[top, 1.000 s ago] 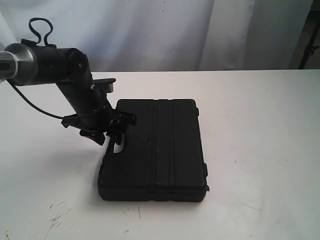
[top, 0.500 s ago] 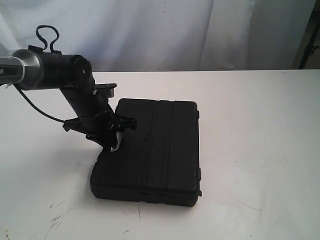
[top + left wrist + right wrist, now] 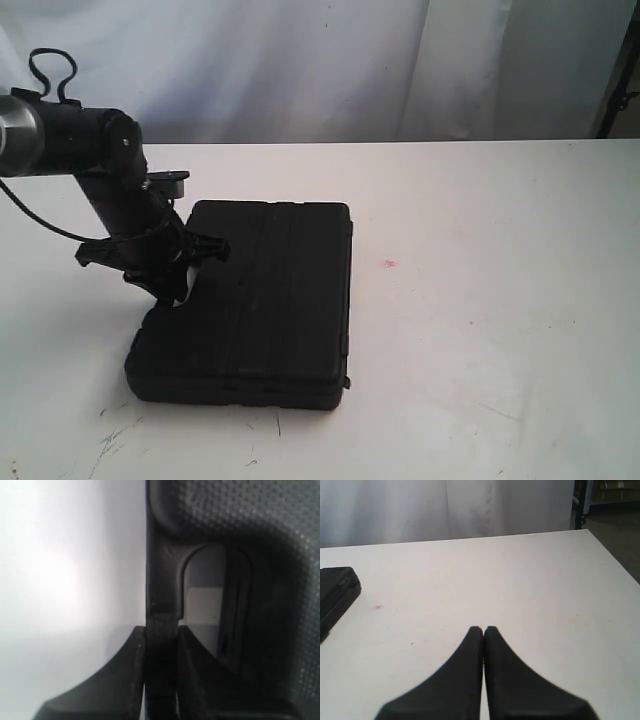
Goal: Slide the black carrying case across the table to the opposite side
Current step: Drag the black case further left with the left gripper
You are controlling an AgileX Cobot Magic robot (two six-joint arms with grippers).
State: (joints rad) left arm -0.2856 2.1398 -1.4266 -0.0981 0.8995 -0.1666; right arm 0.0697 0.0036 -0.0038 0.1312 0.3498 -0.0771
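Case (image 3: 255, 300) flat on table (image 3: 480, 300), long axis near-to-far, handle edge (image 3: 150, 335) leftward, left gripper (image 3: 178, 290) clamped on it, right gripper (image 3: 483, 630) closed

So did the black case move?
Yes. The case slid left in the exterior view, held by the left gripper; the red spot on the table, hidden before, now shows.

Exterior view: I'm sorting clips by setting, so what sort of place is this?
Probably a robotics lab or test bench: a scuffed, bare white table, a plain pale curtain as backdrop, and the left gripper clamped on a black case.
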